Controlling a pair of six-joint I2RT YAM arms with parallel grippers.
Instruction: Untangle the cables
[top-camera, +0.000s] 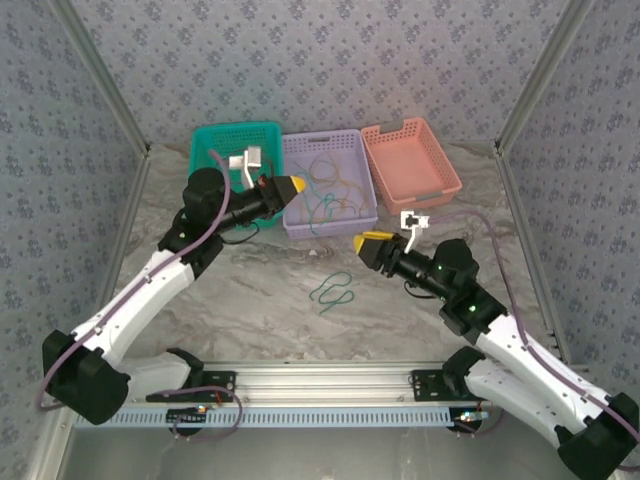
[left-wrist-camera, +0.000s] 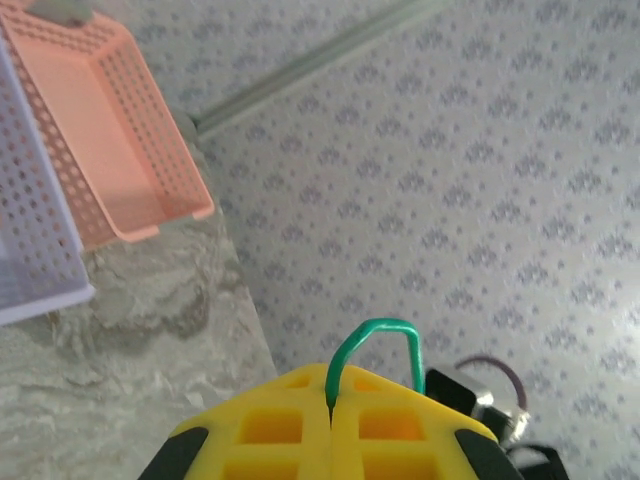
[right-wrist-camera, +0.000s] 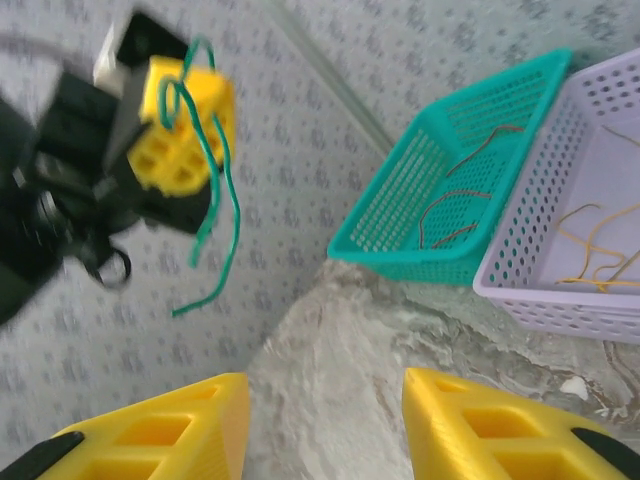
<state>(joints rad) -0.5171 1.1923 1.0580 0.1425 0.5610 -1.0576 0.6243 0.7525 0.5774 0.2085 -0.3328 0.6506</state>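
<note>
Green cable (left-wrist-camera: 385, 323) within closed left pincer (left-wrist-camera: 330, 392)

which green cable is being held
The green cable pinched in the left gripper's shut jaws, hanging in air; the loose green one lies on the table.

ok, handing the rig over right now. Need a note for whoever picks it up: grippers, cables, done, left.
Left gripper: shut on a green cable, held up in the air with its ends hanging free.
Right gripper: open, holding nothing, above the table.
Cables: one green loop lies loose on the table. A mixed tangle sits in the purple basket. A few brown-orange strands are in the teal basket.
Done: two green cables are apart from the tangle.
Left: put down the held cable, then work through the tangle.
</note>
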